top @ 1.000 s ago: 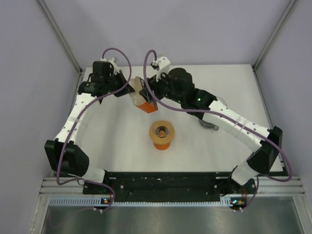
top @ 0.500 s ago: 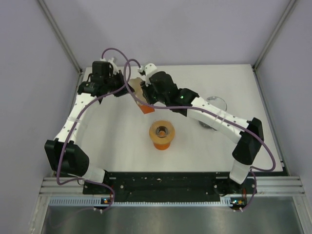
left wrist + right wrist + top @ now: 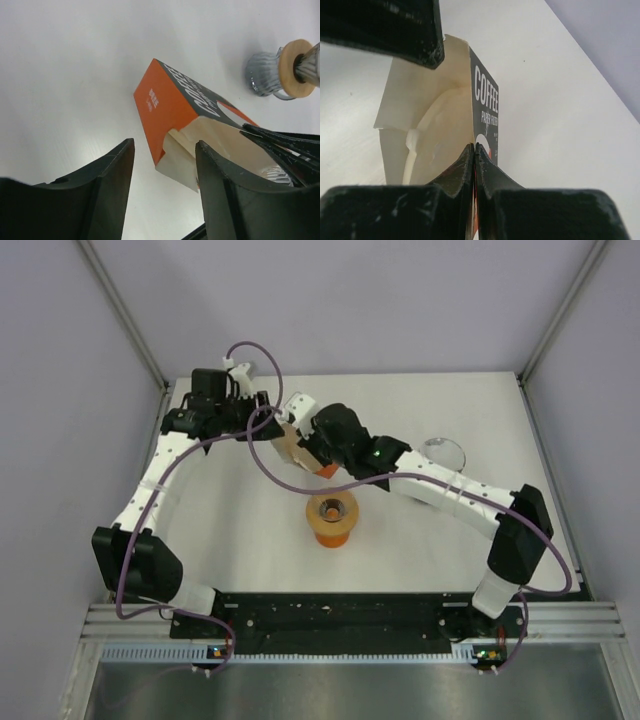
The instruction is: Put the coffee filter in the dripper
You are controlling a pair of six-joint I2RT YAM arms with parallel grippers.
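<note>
Risk: your right gripper (image 3: 474, 146) pinched tight at carton (image 3: 485, 107) mouth; left gripper (image 3: 165, 146) gaped wide; held carton could drag along.

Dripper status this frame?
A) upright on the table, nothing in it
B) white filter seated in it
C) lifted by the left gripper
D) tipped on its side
A: the top view shows the dripper standing upright on the table. Its tan rim and dark centre hole are uncovered, there is no white paper in it, and it sits apart from the carton.
</note>
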